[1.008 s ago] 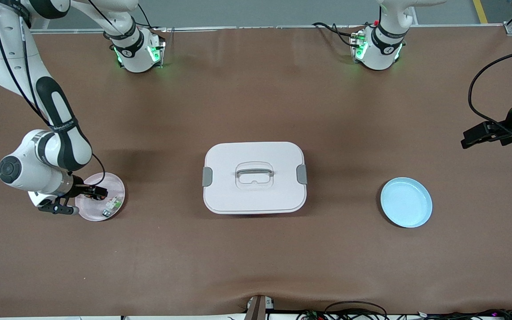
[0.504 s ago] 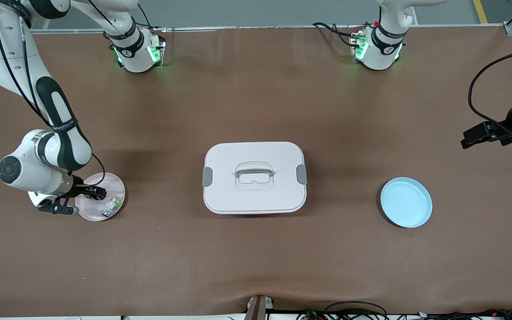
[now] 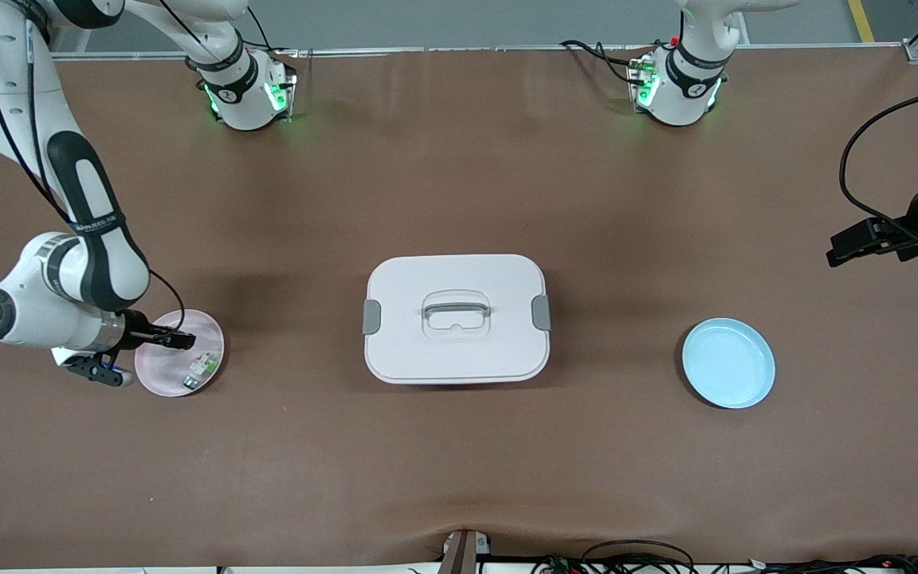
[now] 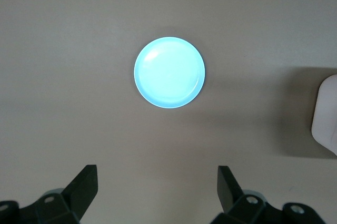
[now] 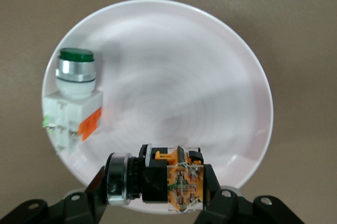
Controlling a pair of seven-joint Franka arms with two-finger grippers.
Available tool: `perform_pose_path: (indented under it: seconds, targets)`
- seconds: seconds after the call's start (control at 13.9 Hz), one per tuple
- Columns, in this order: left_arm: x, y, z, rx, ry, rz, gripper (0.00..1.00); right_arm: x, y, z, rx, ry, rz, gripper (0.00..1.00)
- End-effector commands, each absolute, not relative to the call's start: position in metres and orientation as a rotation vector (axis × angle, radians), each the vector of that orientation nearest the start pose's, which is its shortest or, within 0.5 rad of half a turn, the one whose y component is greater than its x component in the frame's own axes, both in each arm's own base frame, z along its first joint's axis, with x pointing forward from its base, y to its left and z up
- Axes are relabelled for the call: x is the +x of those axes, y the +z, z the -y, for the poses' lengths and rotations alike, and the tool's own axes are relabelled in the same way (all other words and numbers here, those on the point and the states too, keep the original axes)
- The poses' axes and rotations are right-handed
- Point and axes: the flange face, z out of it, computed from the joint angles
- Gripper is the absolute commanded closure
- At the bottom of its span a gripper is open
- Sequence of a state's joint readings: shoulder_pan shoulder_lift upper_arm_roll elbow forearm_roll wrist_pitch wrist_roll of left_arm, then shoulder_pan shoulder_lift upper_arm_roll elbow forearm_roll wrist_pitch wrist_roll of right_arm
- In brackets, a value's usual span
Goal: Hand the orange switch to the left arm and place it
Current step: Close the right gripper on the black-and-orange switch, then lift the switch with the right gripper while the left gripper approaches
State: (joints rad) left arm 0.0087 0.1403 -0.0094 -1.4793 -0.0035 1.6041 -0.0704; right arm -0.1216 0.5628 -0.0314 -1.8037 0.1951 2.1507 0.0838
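Above the brown table (image 3: 459, 454), right gripper (image 5: 155, 179) jaws clamp the orange switch (image 5: 158, 179); left gripper (image 4: 158, 192) jaws wide.

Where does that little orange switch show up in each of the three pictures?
Front view: the orange switch is hardly visible at the right pincer, over the pink plate.
Left wrist view: not in it.
Right wrist view: orange switch clamped in the right pincer.
Shared landmark: the pink plate, holding the green-and-white component.

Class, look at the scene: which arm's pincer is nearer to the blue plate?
Left. The left pincer hangs open above the table by the blue plate; the right pincer is over the pink plate, shut on the orange switch.
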Motion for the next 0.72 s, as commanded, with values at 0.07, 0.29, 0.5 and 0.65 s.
perform_pose_path:
  seconds: [0.07, 0.29, 0.5, 0.65]
  targets:
    - [0.601, 0.596, 0.001, -3.143, 0.005, 0.094, 0.00, 0.621, 0.282, 0.069, -2.853, 0.417, -0.774, 1.00]
    - [0.600, 0.599, 0.002, -3.227, 0.001, 0.128, 0.00, 0.617, 0.321, 0.035, -2.711, 0.537, -0.922, 1.00]
    - [0.600, 0.595, -0.029, -3.312, 0.013, 0.252, 0.00, 0.605, 0.357, 0.021, -2.561, 0.644, -1.060, 1.00]
    - [0.598, 0.600, -0.033, -3.330, 0.004, 0.270, 0.00, 0.598, 0.389, 0.003, -2.507, 0.673, -1.151, 1.00]
